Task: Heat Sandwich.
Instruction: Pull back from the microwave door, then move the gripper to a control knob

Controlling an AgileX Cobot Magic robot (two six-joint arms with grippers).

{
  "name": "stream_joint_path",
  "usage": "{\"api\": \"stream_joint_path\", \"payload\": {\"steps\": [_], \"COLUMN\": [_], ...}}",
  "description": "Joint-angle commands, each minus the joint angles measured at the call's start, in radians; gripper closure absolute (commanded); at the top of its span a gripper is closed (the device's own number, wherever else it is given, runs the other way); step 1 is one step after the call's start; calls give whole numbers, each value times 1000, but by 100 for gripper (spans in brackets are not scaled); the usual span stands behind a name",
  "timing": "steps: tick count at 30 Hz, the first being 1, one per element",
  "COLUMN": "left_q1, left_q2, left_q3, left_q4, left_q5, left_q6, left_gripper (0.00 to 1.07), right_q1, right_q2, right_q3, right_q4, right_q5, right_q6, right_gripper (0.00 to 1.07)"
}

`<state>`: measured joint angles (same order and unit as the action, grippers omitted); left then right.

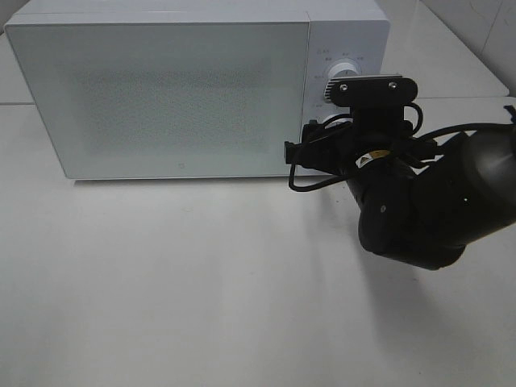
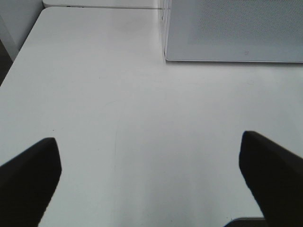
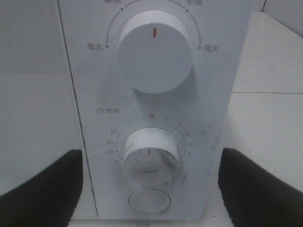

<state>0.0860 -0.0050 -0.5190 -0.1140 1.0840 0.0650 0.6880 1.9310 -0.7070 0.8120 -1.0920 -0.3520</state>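
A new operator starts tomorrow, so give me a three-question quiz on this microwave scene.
1. True or false: the microwave door is shut.
2. In the right wrist view, which knob sits between the fingers of the right gripper? A) upper dial B) lower timer knob
3. Fill in: the left gripper hangs ___ over the table.
Key: 1 true; 2 B; 3 open.

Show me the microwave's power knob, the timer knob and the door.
Power knob (image 3: 154, 52), right wrist view, centre of its face.
Timer knob (image 3: 150, 155), right wrist view, front face.
Microwave door (image 1: 161, 97), exterior high view, panel middle.
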Motion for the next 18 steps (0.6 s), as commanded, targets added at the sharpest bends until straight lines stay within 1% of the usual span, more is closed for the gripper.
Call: {"api": "stream_joint_path", "payload": {"steps": [1, 12, 18], "left_q1": [3, 3, 3], "left_q2": [-23, -23, -23], "left_q3": [2, 2, 2], "left_q4": [-1, -1, -1], "left_q5": [-13, -13, -13], "left_q6": [-5, -5, -5], "left_gripper": [9, 9, 9], "right_q1": [-28, -61, -61], "right_q2": [31, 105, 110], "right_q3": [-41, -113, -117], "right_q4": [-39, -50, -53], "right_q5": [19, 49, 43], "right_q6": [28, 31, 32], "right_gripper": [31, 31, 31]}}
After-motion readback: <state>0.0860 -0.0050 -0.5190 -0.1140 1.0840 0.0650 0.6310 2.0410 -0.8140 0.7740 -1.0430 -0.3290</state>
